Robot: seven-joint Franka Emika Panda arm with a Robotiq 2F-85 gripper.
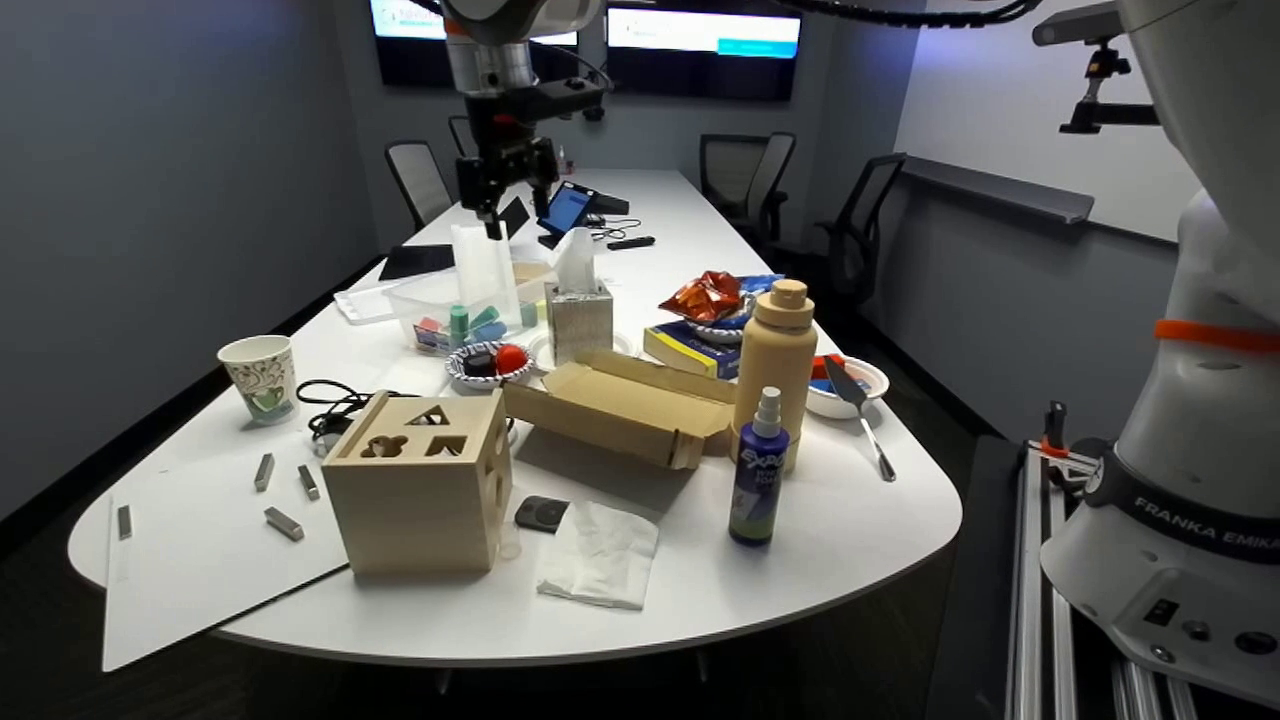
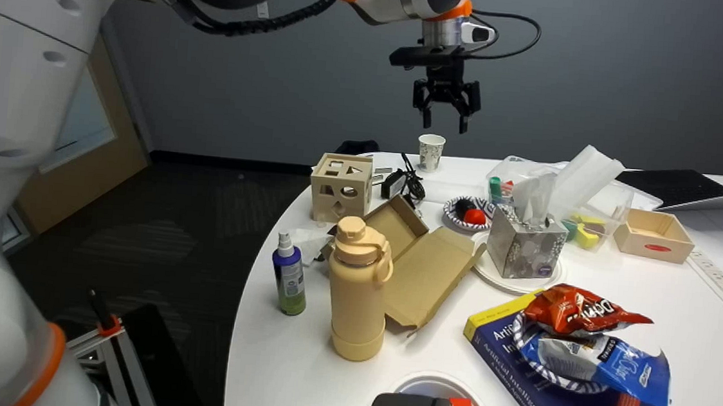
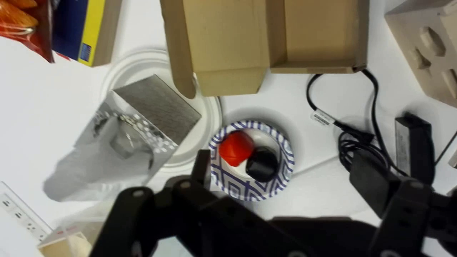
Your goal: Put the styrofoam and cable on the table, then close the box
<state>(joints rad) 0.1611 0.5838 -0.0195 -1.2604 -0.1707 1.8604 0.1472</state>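
The tan cardboard box (image 1: 600, 425) stands open on the white table (image 1: 850, 530). Its lid is folded out, shown also in an exterior view (image 2: 423, 279) and the wrist view (image 3: 228, 35); the visible inside holds nothing. The black cable (image 1: 340, 402) lies coiled on the table beside the box and the wooden cube, also in the wrist view (image 3: 357, 146). A white curved sheet, possibly the styrofoam, stands in a clear bin (image 2: 586, 175). My gripper (image 2: 445, 124) is open and empty, high above the table, over the area between bowl and cable in the wrist view (image 3: 285, 167).
A wooden cube (image 1: 420, 500), a tan bottle (image 1: 775, 370) and a spray bottle (image 1: 757, 490) stand near the box. A tissue box (image 2: 522, 248) stands on plates by the lid. A patterned bowl (image 3: 250, 191) holds red and black pieces. A paper cup (image 2: 431, 151) stands behind.
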